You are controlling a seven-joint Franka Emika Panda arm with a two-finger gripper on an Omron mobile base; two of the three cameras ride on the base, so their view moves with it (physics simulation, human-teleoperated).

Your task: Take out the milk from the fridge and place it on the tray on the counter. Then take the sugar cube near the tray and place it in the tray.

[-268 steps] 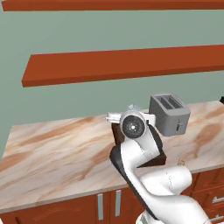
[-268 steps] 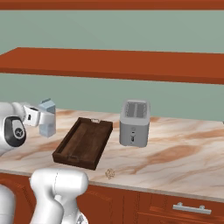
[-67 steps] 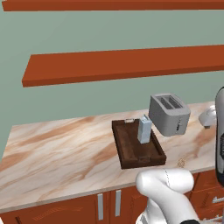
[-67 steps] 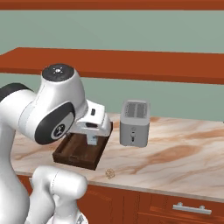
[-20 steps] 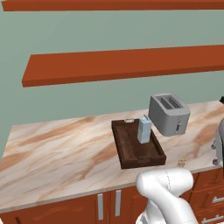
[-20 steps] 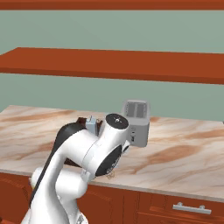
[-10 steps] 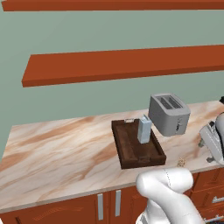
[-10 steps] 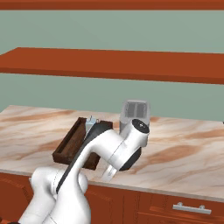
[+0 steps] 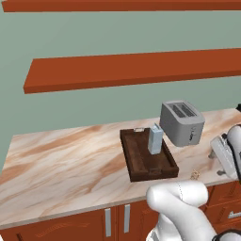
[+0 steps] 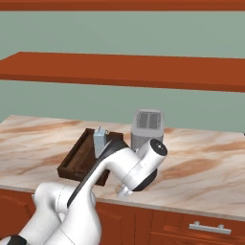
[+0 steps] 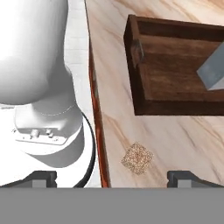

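In the hand view the gripper [image 11: 113, 177] has its two dark fingertips [image 11: 43, 178] spread wide apart, with nothing between them. Just ahead of the tips, lying between their lines, sits the sugar cube [image 11: 137, 158], a small brown speckled square on the counter [image 11: 175, 135], close to the counter's front edge. It is not touched by either tip as far as the view lets me judge.

Beyond the cube, farther from the pincer, stands the tray [image 11: 175, 107], its near rim a short way past the cube. Inside the tray, toward its far end, the milk [image 11: 213, 70] stands upright. In the left base view the toaster [image 9: 181, 122] stands to the right of the tray [image 9: 148, 174], beside the milk [image 9: 155, 139].
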